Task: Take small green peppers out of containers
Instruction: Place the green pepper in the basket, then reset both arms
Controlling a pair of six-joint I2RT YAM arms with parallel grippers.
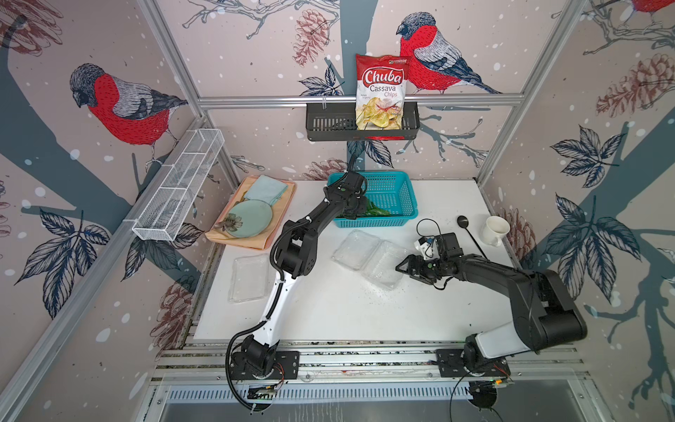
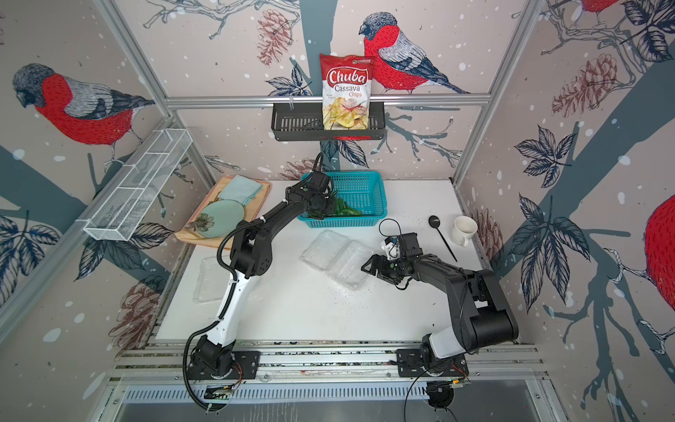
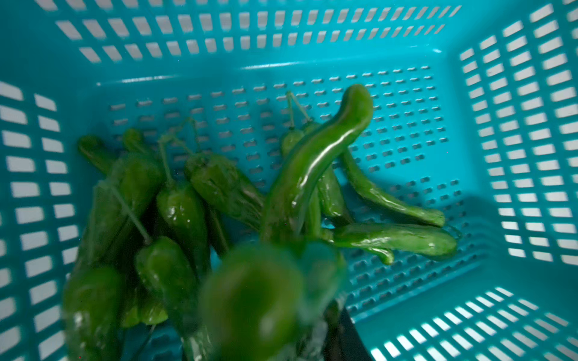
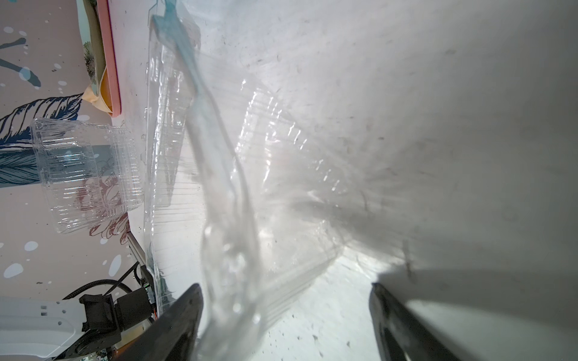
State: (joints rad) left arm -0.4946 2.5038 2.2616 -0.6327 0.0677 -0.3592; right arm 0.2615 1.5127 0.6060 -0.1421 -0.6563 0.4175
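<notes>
white tabletop (image 1: 328,310) inside a cage of bullfinch wallpaper (image 1: 120,106), and we start at the near side: a clear ribbed plastic clamshell box (image 1: 250,277) sits alone by the left arm, seemingly closed, looks empty

moving in, the right gripper (image 1: 401,267) lies low at the edge of the second clear clamshell box (image 1: 356,248), which is splayed open flat with both halves bare. the wrist view shows its black fingers (image 4: 175,322) standing wide apart with the thin rim running between them, nothing pinched

further back, the left gripper (image 1: 356,210) is dipped into the teal perforated plastic basket (image 1: 394,193), and that's where the slim glossy dark green peppers (image 3: 194,203) are, heaped toward one end. one pepper (image 3: 250,297) is a blur right up against the lens. whether the fingers have it or not, i can't tell, they're out of sight

at the very back, a red-and-white chip bag (image 1: 381,91) stands in a black slotted wall basket (image 1: 328,124)

handling call: those peppers look light and shiny-wet, so slippery. the skin looks firm but bruisable, and the stems are thin and likely to snap. best taken across the fat middle of the body with a gentle squeeze, never by the stem. the boxes look flimsy and would probably buckle and skate on the table, so the rim is the hold to trust
</notes>
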